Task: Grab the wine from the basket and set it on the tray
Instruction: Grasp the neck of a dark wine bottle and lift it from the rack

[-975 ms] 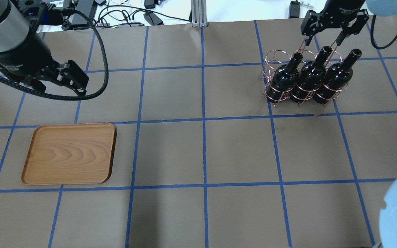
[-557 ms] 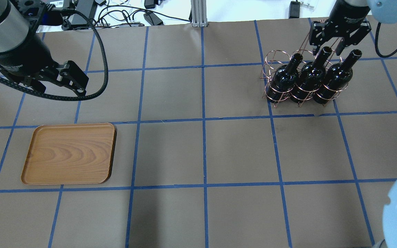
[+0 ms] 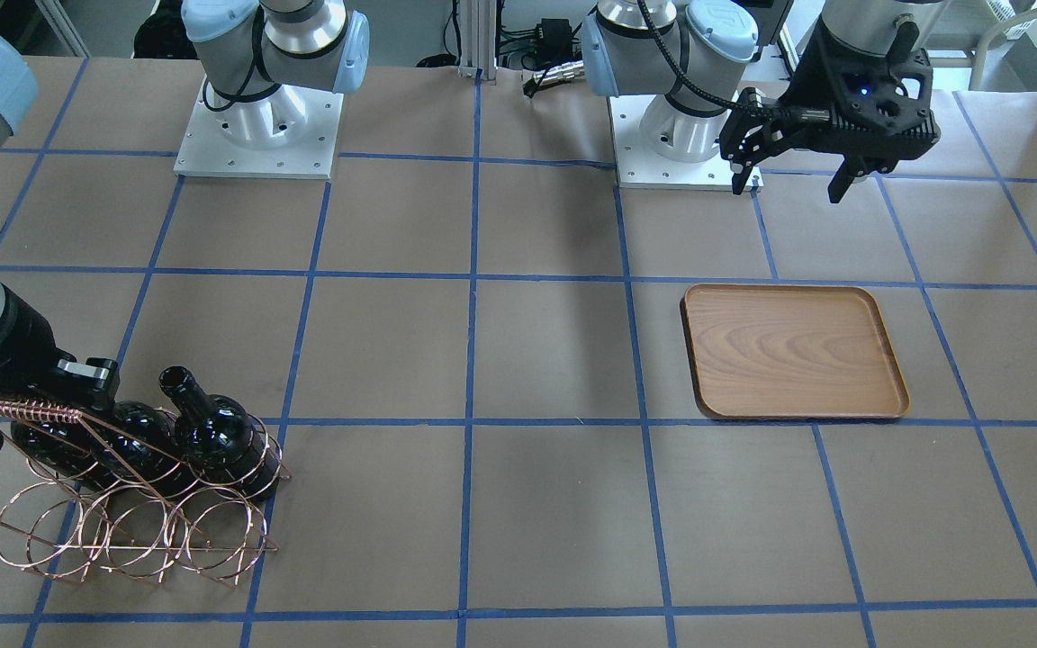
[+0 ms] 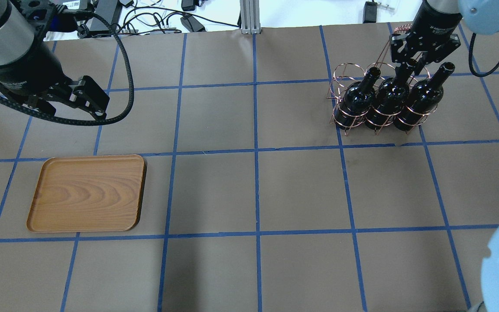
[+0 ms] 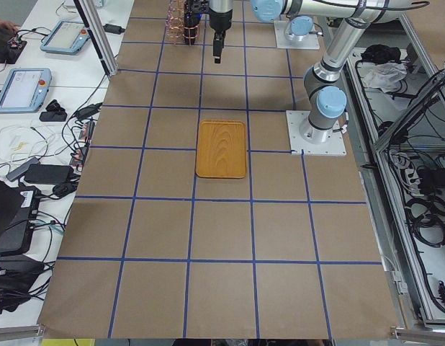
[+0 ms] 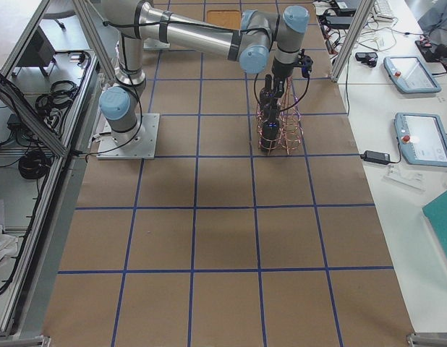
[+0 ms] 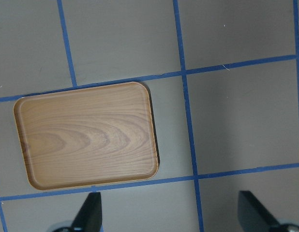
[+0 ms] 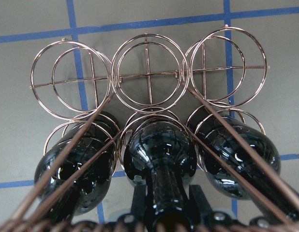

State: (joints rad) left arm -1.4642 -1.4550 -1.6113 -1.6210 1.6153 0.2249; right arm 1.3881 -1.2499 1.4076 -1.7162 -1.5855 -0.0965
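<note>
Three glossy black wine bottles stand in the copper wire basket (image 4: 340, 86) at the far right: left (image 4: 358, 97), middle (image 4: 388, 99) and right (image 4: 418, 102). My right gripper (image 4: 409, 65) is down over the middle bottle's neck. In the right wrist view its fingers (image 8: 138, 198) press both sides of that neck, shut on the middle bottle (image 8: 161, 150). The basket's back loops are empty. The brown wooden tray (image 4: 87, 193) lies empty at the left. My left gripper (image 4: 72, 108) hovers open and empty behind the tray (image 7: 86, 137).
The basket's coiled handle bar (image 3: 23, 412) sits beside the right wrist. Cables and power bricks (image 4: 145, 13) and an aluminium post (image 4: 247, 17) lie beyond the table's far edge. The arm bases (image 3: 257, 135) stand at the robot's side.
My right gripper came down from above the basket onto the middle bottle's neck, and its fingers closed in on it. The left arm, bottles and tray have hardly moved.
</note>
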